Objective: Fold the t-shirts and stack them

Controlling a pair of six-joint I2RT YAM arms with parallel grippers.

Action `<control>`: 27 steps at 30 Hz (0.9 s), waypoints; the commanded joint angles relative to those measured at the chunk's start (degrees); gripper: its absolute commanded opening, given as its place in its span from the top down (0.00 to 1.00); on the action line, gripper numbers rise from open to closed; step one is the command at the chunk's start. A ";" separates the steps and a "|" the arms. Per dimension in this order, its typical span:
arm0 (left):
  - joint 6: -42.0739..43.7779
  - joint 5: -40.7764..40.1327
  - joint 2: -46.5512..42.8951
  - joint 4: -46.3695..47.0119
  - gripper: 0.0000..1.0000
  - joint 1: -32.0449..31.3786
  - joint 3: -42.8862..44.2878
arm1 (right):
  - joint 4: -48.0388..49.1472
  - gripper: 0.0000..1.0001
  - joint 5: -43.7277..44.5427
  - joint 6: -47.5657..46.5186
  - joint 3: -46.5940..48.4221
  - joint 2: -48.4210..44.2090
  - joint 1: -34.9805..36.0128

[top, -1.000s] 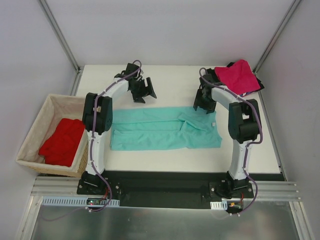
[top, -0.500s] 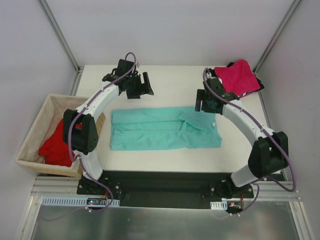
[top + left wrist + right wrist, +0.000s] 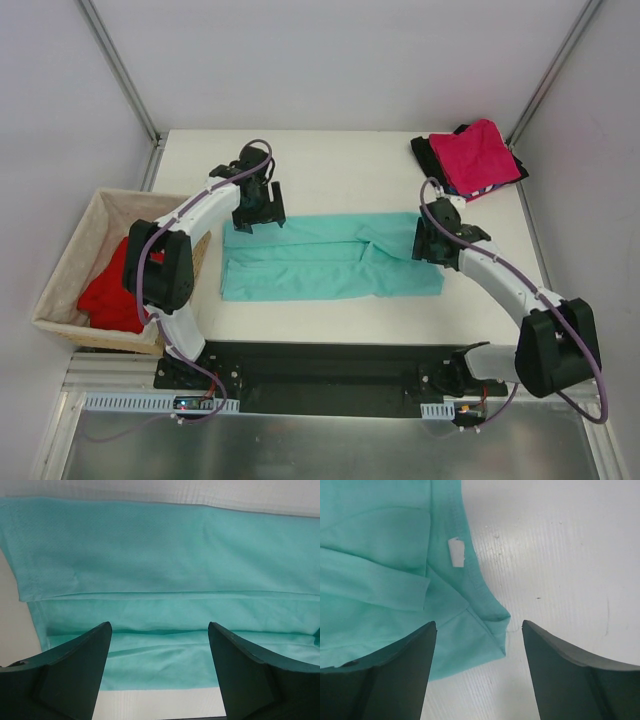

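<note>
Up they came, both arms together! The left gripper had been hanging over bare table beyond the cloth. Within a second it moved over the 10 o'clock corner of the teal-green t-shirt. The right gripper swung out over the collar end at 3 o'clock, just short of the white label.

Both sets of jaws stood wide apart with nothing between them but cloth below. The tips hung clear of it.

The shirt lay mid-table as a long band running 9 to 3, sleeves tucked in. That looked like a lengthwise fold already made and the arms lining up for the next grab, which had not yet been taken.

The magenta-pink t-shirt sat on top of a black t-shirt at the table's 1 o'clock corner, so the stack was under way. The bright red t-shirt waited crumpled in the basket, off the table's edge at 9 o'clock.

The table was matt white, faintly ribbed and lightly scuffed. A black rail ran along its 6 o'clock side. Pale walls closed in the cell, with metal struts rising at the far corners.
</note>
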 commanded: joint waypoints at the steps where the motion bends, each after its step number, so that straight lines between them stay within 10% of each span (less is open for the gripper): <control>1: 0.54 -2.87 -0.38 -1.94 0.22 -0.99 1.05 | 13.02 0.27 -8.39 5.76 -4.27 -5.14 -2.14; 12: 0.90 -3.31 0.86 -1.95 0.22 -1.43 1.05 | 40.00 0.27 -41.70 17.35 -11.56 -1.28 -8.10; 27: 0.72 -3.48 2.00 -2.03 0.22 -1.87 0.96 | 33.34 0.29 -44.44 15.69 -18.16 -10.33 -21.38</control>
